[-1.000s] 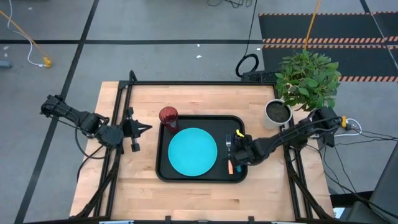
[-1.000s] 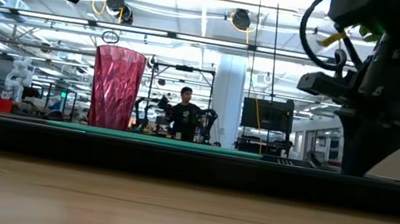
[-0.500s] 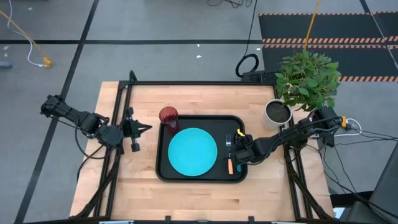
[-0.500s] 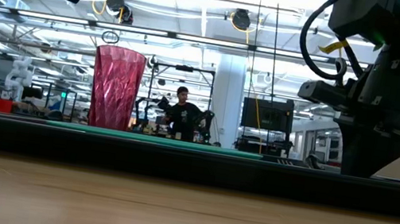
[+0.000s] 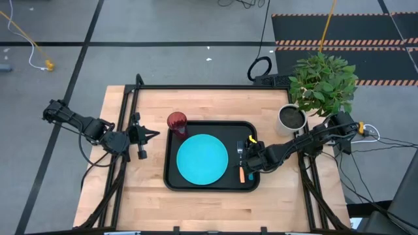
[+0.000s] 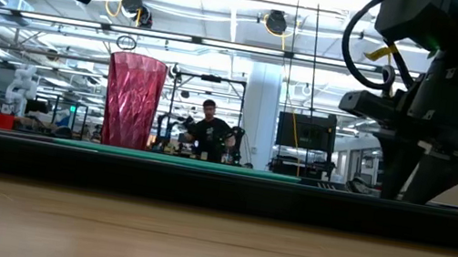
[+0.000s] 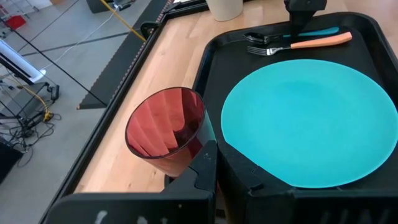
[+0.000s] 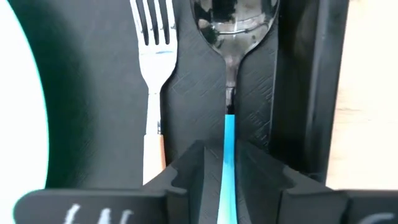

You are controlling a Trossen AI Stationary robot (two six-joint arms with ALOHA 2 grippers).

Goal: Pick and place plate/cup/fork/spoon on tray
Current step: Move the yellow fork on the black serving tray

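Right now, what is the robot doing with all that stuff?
It is setting a tray. The plate, the fork and the spoon already lie on it, and the cup stands at its far left corner. The right gripper is down over the spoon's blue handle, fingers open on either side of it. The left gripper waits off to the tray's left, holding nothing.

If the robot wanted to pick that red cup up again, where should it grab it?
Probably across the rim of the cup, coming straight down. It stands upright with its mouth open in the tray's far left corner, the plate close beside it, so a sideways approach looks crowded. The left gripper waits nearest.
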